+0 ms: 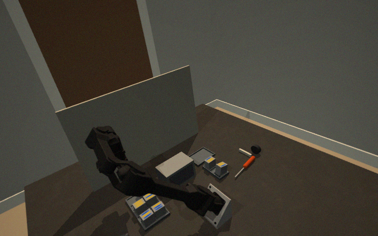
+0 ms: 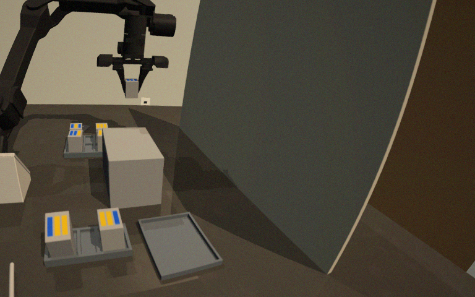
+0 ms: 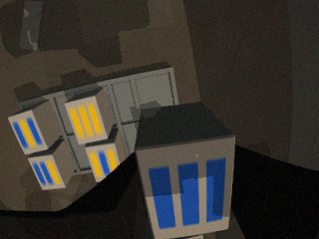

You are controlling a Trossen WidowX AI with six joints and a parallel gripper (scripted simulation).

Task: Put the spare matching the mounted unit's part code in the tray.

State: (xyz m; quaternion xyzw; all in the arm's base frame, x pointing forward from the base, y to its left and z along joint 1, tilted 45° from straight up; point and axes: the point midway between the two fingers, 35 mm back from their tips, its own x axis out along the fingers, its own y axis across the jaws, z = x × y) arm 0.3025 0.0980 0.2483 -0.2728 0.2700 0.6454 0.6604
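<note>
My gripper is shut on the spare with three blue bars, held upright in the air above and beyond the grey box. Below it, a rack holds four spares, coded blue-yellow-blue, all yellow, blue-blue-yellow and yellow-blue-yellow. A smaller rack holds a blue-yellow-yellow spare and a yellow-yellow-blue spare. The flat grey tray is empty. I cannot make out the mounted unit or its back code.
A large grey box stands between the four-spare rack and the tray. A tall panel stands beside them. A wedge-shaped bracket stands nearby. A red-handled screwdriver and a black round thing lie beyond the small rack.
</note>
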